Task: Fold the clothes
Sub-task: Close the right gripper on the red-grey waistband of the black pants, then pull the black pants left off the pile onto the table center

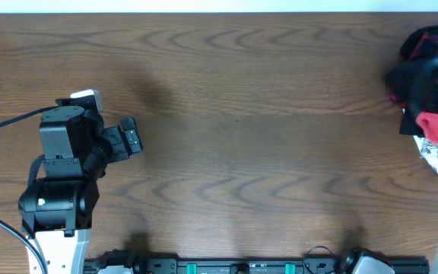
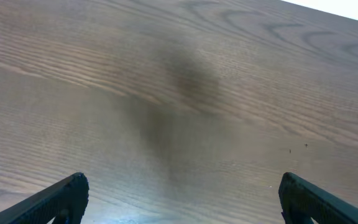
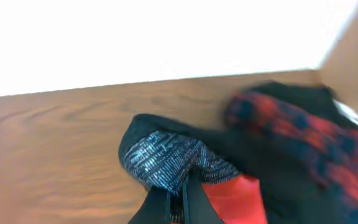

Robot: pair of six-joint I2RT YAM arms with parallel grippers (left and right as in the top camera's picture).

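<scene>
The right pincer (image 3: 181, 208) is pinched together on the trousers (image 3: 166, 158) at their grey-flecked waistband, with the red-orange edge just to its right. The trousers sit bunched at its tips, tangled with a plaid garment (image 3: 303, 134) further right, so their long axis cannot be told. The left pincer (image 1: 130, 140) stands apart and holds nothing. The heap is well off to its right across the counter (image 2: 185, 93). The right arm is much nearer.
</scene>
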